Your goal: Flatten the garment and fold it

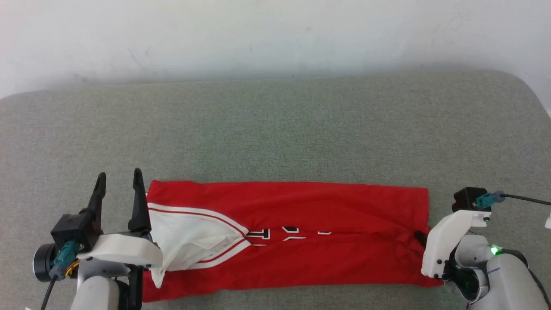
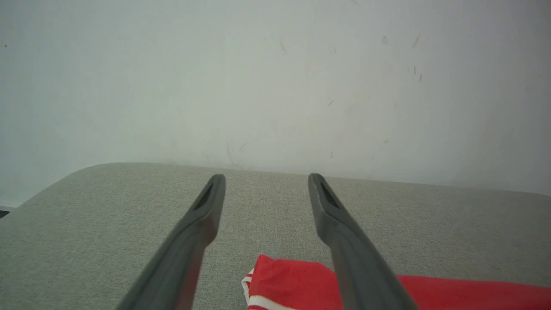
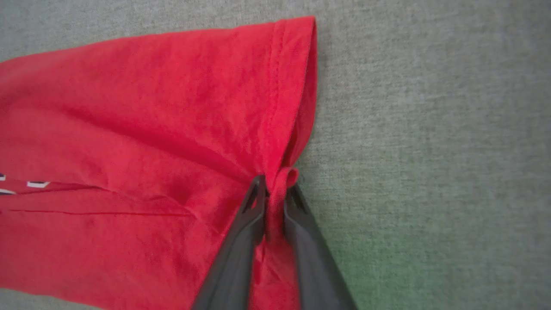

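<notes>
From the head, we see the garment [image 1: 301, 258] lying as a long red band across the near part of the grey pad [image 1: 275, 129]. It is doubled lengthwise, with its white striped sleeve [image 1: 193, 237] at our left end and bits of black-and-white lettering along the middle crease. Our left gripper [image 1: 119, 175] sits just beside the garment's left end, fingers spread wide and holding nothing. Our right gripper [image 1: 419, 237] is at the garment's right edge, mostly hidden under its white housing, and the cloth puckers toward it.

From the left wrist, the left gripper [image 2: 267, 178] has its two fingers well apart above the pad [image 2: 86, 224], pointing toward the pale wall [image 2: 275, 86]. A red corner of the garment [image 2: 292, 280] with white trim lies low between them and passes under one finger.

From the right wrist, the right gripper [image 3: 277, 185] has its fingers drawn close, pinching a small loop of the garment [image 3: 150, 129] at its hem. Creases run out from the pinch, and the rest lies on the pad [image 3: 430, 129].
</notes>
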### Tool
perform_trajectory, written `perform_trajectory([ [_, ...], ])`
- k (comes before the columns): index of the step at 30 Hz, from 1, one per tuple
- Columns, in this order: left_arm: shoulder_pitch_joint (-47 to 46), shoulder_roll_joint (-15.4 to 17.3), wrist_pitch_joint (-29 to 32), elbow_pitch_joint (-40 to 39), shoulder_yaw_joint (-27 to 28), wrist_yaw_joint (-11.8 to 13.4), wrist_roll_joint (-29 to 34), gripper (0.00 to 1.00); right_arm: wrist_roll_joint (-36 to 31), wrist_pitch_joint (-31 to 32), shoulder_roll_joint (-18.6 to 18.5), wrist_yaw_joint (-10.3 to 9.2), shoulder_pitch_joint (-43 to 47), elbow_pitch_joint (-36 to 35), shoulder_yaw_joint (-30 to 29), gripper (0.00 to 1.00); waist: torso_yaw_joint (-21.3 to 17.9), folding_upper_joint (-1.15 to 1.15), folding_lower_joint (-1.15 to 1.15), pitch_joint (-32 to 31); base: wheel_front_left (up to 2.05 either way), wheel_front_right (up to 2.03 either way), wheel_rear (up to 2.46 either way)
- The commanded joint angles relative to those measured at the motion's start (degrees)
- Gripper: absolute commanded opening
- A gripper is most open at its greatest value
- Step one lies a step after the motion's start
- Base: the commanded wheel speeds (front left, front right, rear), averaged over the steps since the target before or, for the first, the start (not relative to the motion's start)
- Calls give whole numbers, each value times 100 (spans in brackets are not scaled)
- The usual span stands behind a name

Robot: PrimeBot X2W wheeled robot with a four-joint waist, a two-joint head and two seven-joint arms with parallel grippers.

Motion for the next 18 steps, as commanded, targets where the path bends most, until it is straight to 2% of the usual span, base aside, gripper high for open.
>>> perform_trajectory([
  [1,-104,-34,-27,33,36,-34,45,100,-58,18,71,-4,125,70,-6,0,-7,0,0,4,0,0,0],
  [6,-116,-123,-27,114,165,-145,114,100,-599,-159,71,-4,194,-231,-447,0,-32,0,0,-5,0,0,0],
  [14,-113,-235,-27,163,322,-297,229,100,-2018,-372,71,-4,353,-854,-1708,0,-26,0,0,15,0,0,0],
  [18,-126,-283,-27,176,381,-353,282,100,-2405,-492,71,-4,384,-1016,-2081,0,-7,0,0,32,0,0,0],
])
